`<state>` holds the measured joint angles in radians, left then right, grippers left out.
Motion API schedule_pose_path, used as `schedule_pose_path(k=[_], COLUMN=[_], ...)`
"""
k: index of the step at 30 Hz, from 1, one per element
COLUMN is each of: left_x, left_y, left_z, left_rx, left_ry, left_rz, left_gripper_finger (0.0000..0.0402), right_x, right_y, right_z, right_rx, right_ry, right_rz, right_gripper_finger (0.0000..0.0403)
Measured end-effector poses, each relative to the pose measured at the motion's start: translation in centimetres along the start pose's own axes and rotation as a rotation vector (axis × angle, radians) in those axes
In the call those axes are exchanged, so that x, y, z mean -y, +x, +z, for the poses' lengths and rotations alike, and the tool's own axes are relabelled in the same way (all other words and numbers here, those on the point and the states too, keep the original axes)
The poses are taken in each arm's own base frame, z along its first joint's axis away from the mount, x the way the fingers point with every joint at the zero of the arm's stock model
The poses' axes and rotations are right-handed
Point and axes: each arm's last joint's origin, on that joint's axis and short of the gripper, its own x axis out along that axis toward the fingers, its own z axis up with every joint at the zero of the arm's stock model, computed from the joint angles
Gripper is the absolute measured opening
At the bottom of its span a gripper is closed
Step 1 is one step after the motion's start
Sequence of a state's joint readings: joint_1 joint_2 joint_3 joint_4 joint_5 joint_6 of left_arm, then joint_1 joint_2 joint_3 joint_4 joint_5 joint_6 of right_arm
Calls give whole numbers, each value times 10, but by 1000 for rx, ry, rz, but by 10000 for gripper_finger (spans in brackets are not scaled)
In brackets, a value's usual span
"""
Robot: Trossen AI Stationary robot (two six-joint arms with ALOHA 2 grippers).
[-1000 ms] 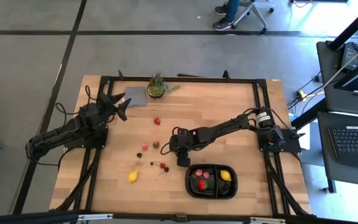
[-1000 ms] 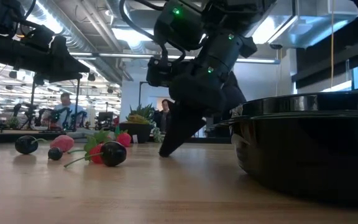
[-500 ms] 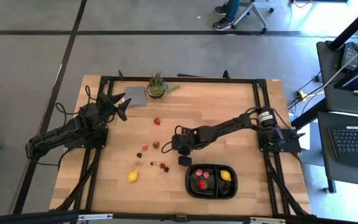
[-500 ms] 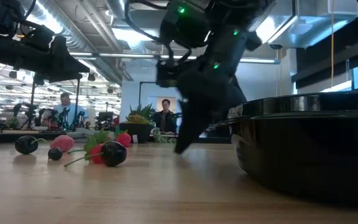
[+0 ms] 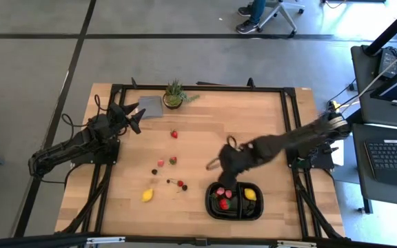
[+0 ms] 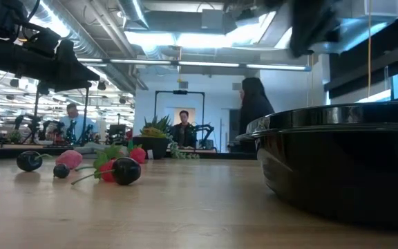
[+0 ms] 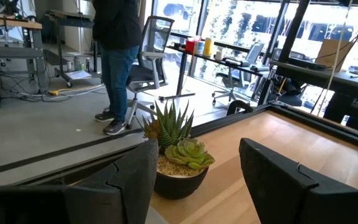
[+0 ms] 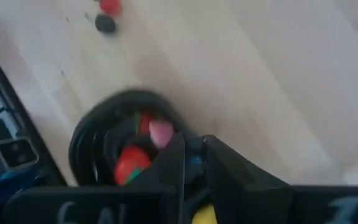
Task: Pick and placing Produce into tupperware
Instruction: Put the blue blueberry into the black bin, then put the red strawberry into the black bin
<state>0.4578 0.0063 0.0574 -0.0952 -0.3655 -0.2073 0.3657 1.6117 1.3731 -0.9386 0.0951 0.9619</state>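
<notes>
Produce lay scattered on the pale wooden table [image 5: 253,117]: a small red strawberry [image 5: 174,134] toward the far side, a pink bit [image 5: 160,163] and another red strawberry [image 5: 173,160] nearer the middle, a dark cherry [image 5: 153,171] just beside the pink bit, a red piece with dark cherries [image 5: 179,184] a little nearer the front, and a yellow lemon [image 5: 147,195] toward the front left. Rested near the front right: black oval-cornered plastic tray [image 5: 211,204], holding red strawberries [image 5: 223,203], a pink bit [image 5: 228,193] and a second yellow lemon [image 5: 250,194] in its shallow compartments. Hung over the tray's far left corner: right gripper [image 5: 227,180], blurred in the high view. Showed in the right wrist view as dark fingers [image 8: 173,163] set close together with only a narrow slot between; could not tell whether anything sat between them. Seen past those fingers: the tray [image 8: 82,142] with red and pink fruit inside. Waited at the table's far left, beside a flat grey square cloth [image 5: 149,106]: left gripper [image 5: 132,116], fingers [image 7: 129,180] spread wide around nothing. Stood just past them at the far edge: a green potted plant [image 7: 178,163]. Loomed large at the right of the low view: the tray's dark wall [image 6: 344,166], with cherries and strawberries [image 6: 116,168] well apart from it at the left.
</notes>
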Motion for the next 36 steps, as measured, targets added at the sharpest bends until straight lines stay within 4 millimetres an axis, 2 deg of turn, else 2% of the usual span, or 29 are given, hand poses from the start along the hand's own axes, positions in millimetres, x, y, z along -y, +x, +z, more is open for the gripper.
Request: schedule_pose_path(k=[3,8,12,17,22,28,32,36], left_x=[0,0,0,0,0,0,0,0], left_y=[0,0,0,0,0,0,0,0], left_z=[0,0,0,0,0,0,0,0], left_rx=[1,1,1,1,1,1,0,0], left_ry=[0,0,0,-1,-1,0,-1,-3], left_rz=[0,-1,0,0,0,-1,0,-1], left_gripper_finger=[220,220,220,220,220,220,220,220], right_x=[-11,-24,-26,-17,-3,3,3,3], right_y=[-8,-4,12,38,57,64,64,64], right_z=[-29,-74,-107,-137,-149,-154,-154,-154], right_rx=[-15,-62,-80,-96,-112,-173,-173,-173], right_ry=[41,120,191,241,226,227,225,227], right_rz=[-34,-64,-44,-22,-35,-29,-28,-22], right_gripper_finger=[50,50,50,51,61,97,132,183])
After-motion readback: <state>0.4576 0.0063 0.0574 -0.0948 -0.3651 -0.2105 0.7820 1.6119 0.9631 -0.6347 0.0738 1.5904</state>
